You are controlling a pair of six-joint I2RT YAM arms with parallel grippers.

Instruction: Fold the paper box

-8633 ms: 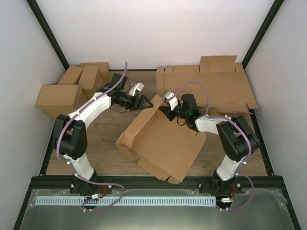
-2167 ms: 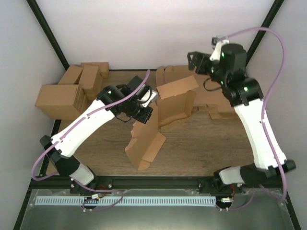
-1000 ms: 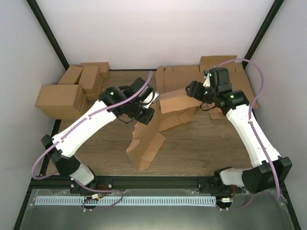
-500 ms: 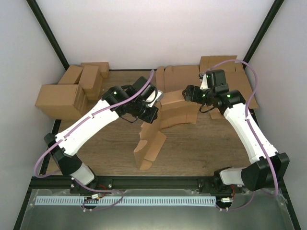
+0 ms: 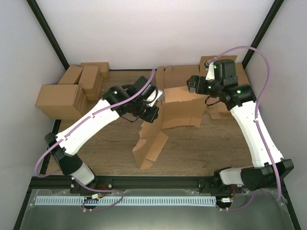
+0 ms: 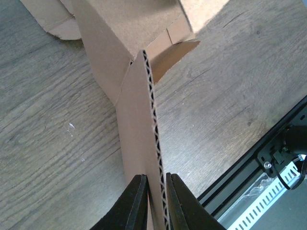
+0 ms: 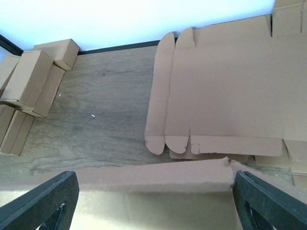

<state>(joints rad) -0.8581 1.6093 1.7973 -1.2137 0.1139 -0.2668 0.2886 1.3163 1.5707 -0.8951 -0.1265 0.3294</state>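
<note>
Held the left arm stretched from its near base diagonally to mid-table, left gripper point(image 5: 151, 114) pointed down and pinched tight on the corrugated edge of one panel of the paper box point(image 5: 178, 108), fingers point(image 6: 138, 203) pressed against either face. Held the right arm high, elbow out to the right, wrist bent back toward the middle, right gripper point(image 5: 194, 84) over the box's top edge, fingers spread wide with that edge between them; could not tell any contact. Found the box standing half-erected on the wooden table point(image 5: 96, 143), plain brown, one broad panel upright, a creased flap trailing toward the near edge. Noted closed brown cartons point(image 5: 67, 91) clustered in the far left corner, contents unseen, and flat cardboard sheets point(image 5: 175, 76) piled behind the box.
</note>
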